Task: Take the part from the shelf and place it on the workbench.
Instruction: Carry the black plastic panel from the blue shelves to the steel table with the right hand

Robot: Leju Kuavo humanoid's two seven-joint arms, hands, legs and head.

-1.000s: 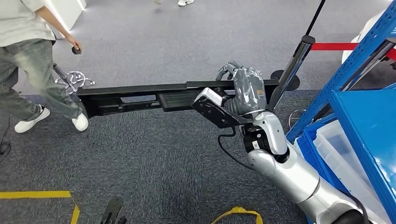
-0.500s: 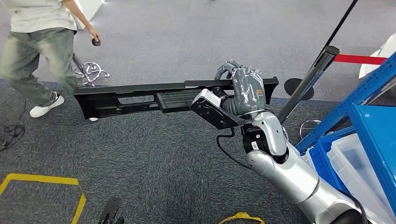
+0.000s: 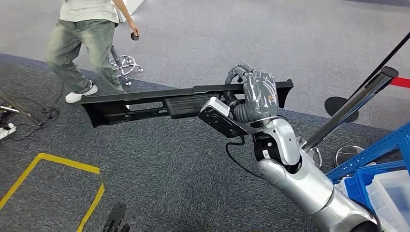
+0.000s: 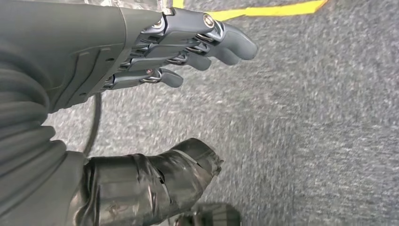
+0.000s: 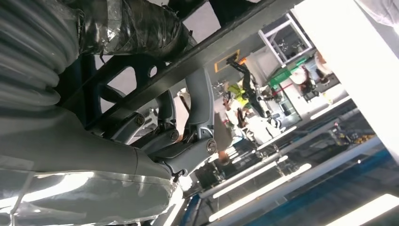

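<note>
We see our right hand (image 3: 256, 96) wrapped around the long black part (image 3: 145, 104), its fingers (image 3: 237, 72) hooked over the part's top edge near its right end. The part hangs level in the air above the dark grey carpet (image 3: 159, 164), reaching far out to our left, clear of the shelf and touching nothing but the hand. In the right wrist view the fingers (image 5: 197, 99) curl over the part's dark bar (image 5: 221, 42), with the taped thumb on the bar's other side.

Our left hand (image 4: 141, 56) hangs over the carpet with nothing in it, its fingers (image 4: 207, 42) stretched out nearly straight, lying side by side and well apart from the taped thumb (image 4: 155, 183).

At the lower right the blue shelf frame (image 3: 372, 154) shows, and under it a blue bin (image 3: 360, 186) with a clear plastic box (image 3: 391, 195) just beside it; we cannot tell what either holds.

A person (image 3: 87, 43) in grey jeans stands at the upper left near a chrome chair base (image 3: 123, 63), holding a small dark object (image 3: 135, 36). A metal barrier post (image 3: 353, 104) leans past the shelf, a red belt (image 3: 401, 82) at its top. Yellow tape (image 3: 58, 164) marks the floor at the lower left
</note>
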